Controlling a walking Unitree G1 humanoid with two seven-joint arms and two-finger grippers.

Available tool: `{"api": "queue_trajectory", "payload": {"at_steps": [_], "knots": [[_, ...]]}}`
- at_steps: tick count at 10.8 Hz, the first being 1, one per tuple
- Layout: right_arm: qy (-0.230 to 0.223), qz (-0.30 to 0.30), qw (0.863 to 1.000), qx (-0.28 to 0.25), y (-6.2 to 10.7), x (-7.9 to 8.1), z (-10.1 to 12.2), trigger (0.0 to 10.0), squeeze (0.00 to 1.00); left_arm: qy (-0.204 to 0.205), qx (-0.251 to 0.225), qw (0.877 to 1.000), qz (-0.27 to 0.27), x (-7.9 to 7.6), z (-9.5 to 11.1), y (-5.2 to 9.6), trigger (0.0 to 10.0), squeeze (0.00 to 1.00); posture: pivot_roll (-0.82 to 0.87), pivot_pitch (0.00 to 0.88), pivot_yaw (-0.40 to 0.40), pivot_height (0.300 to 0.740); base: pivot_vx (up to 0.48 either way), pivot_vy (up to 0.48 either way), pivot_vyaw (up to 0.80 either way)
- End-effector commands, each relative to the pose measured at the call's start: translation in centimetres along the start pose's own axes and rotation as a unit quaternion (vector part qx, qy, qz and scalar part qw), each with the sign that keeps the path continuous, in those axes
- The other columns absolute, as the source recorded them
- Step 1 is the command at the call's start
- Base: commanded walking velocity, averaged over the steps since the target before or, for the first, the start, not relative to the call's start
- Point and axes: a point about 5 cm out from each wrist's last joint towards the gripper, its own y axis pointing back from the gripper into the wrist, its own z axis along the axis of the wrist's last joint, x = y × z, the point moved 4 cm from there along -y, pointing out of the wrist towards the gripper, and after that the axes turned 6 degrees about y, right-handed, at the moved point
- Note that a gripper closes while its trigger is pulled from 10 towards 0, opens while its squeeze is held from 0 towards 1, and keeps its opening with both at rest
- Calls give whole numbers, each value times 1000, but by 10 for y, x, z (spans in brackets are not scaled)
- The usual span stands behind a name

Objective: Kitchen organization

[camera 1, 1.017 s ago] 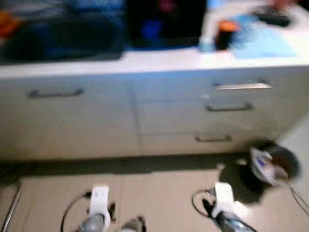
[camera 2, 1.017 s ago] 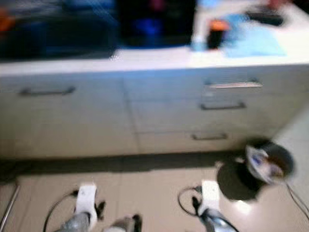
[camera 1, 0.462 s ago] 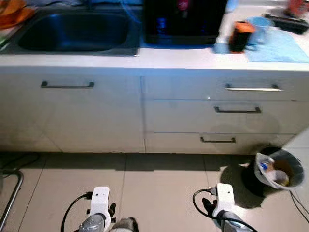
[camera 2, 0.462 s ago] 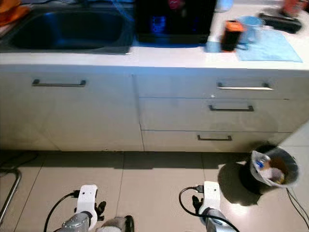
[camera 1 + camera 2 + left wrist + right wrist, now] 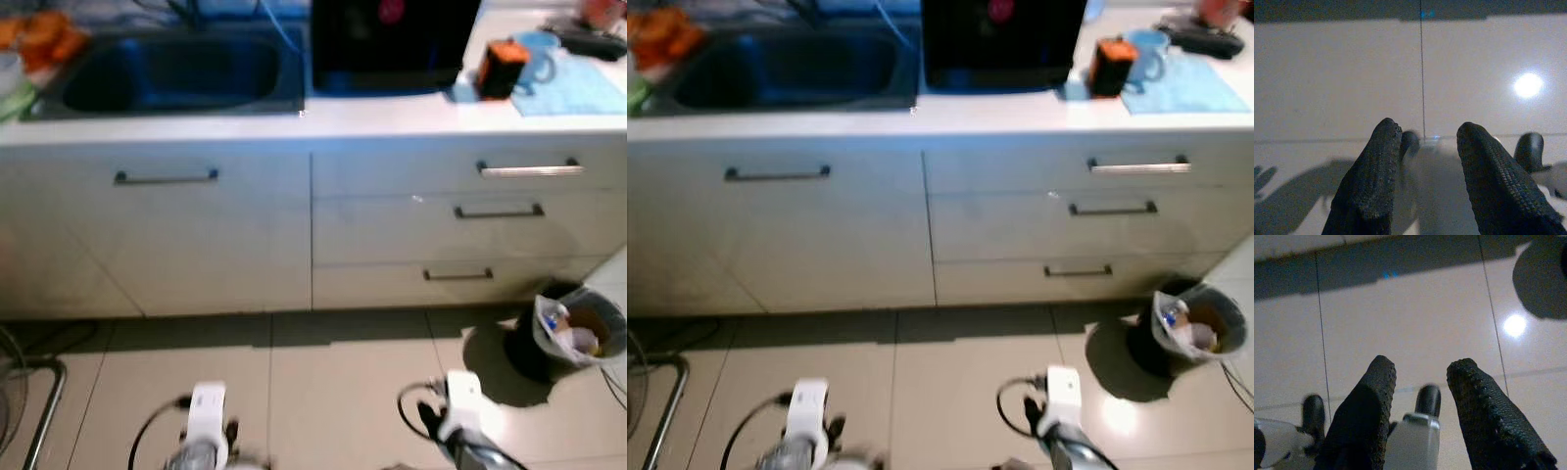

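At your ten o'clock sits the dark sink [image 5: 176,73] sunk in the white counter [image 5: 392,113], with orange things [image 5: 44,34] at its far left edge. At twelve o'clock stands a black appliance [image 5: 392,44], and at one o'clock an orange-topped container [image 5: 500,67] touches a blue cup [image 5: 537,61] on a blue cloth [image 5: 578,88]. Below run a cabinet door [image 5: 167,230] and three drawers [image 5: 490,211]. At four o'clock a bin [image 5: 578,333] with rubbish stands on the tiled floor [image 5: 333,382]. Your left gripper [image 5: 1422,147] hangs over the tiles, fingers parted, holding nothing; your right gripper [image 5: 1418,382] does likewise, spread and empty.
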Motion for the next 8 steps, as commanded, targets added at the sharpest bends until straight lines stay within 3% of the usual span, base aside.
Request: {"api": "queue_trajectory", "payload": {"at_steps": [1, 8], "knots": [[-5, 14, 1000, -6, -2, 9, 4, 10000, 0, 0, 10, 1000, 15, 12, -8, 2, 10000, 0, 28, 119, 7, 740, 0, 480, 0], [-2, 19, 1000, -11, -3, 12, 7, 10000, 0, 0, 7, 1000, 15, 11, -7, 2, 10000, 0, 37, 121, 4, 740, 0, 480, 0]]}}
